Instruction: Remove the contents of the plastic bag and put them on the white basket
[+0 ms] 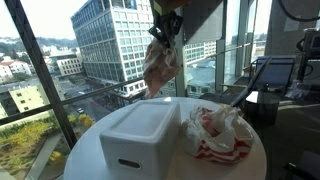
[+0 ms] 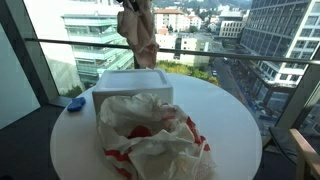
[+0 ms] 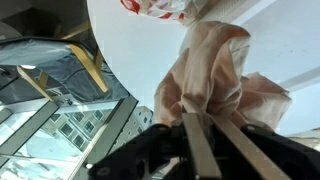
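My gripper (image 1: pixel 163 33) hangs above the round white table and is shut on a pinkish-beige crumpled cloth-like item (image 1: pixel 159 66), which dangles in the air above the white box-shaped basket (image 1: pixel 140 135). In an exterior view the gripper (image 2: pixel 134 8) holds the item (image 2: pixel 141 42) over the basket's far side (image 2: pixel 133 84). The white plastic bag with red print (image 1: pixel 217 131) lies crumpled on the table beside the basket; it fills the near side in an exterior view (image 2: pixel 150 135). In the wrist view the fingers (image 3: pixel 205 125) pinch the item (image 3: pixel 215 75), with the bag (image 3: pixel 165 8) at the top edge.
The round white table (image 1: pixel 255 155) stands by floor-to-ceiling windows with a railing. A blue object (image 2: pixel 72 102) lies at the table's edge near the basket. A monitor and dark equipment (image 1: pixel 275 75) stand beyond the table. A wooden chair part (image 2: pixel 305 150) shows beside the table.
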Controlling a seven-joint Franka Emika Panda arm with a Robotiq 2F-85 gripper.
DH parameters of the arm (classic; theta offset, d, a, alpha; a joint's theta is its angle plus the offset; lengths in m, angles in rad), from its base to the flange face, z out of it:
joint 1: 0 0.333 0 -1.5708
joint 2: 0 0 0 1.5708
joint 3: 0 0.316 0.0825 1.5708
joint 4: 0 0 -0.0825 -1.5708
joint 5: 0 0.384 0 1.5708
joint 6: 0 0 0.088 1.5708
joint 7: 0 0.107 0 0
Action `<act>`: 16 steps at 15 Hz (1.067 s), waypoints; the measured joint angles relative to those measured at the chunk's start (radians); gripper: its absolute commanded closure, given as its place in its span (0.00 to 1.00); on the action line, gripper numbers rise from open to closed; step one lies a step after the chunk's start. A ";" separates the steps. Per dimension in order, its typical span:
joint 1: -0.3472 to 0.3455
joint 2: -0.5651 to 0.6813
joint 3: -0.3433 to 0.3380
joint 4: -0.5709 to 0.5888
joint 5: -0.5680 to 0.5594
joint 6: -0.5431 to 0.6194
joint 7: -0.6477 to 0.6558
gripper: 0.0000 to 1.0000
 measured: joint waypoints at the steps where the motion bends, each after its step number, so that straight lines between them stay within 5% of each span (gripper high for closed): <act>1: 0.001 0.026 0.005 0.009 -0.017 0.071 0.021 0.96; 6: 0.004 0.244 -0.016 0.012 -0.107 0.328 0.087 0.96; 7: 0.007 0.290 -0.025 0.010 -0.104 0.341 0.086 0.66; 9: 0.016 0.362 -0.042 0.005 -0.084 0.354 0.077 0.60; 12: 0.030 0.392 -0.049 -0.002 0.002 0.354 0.013 0.36; 16: 0.033 0.265 -0.053 -0.048 0.182 0.318 -0.126 0.07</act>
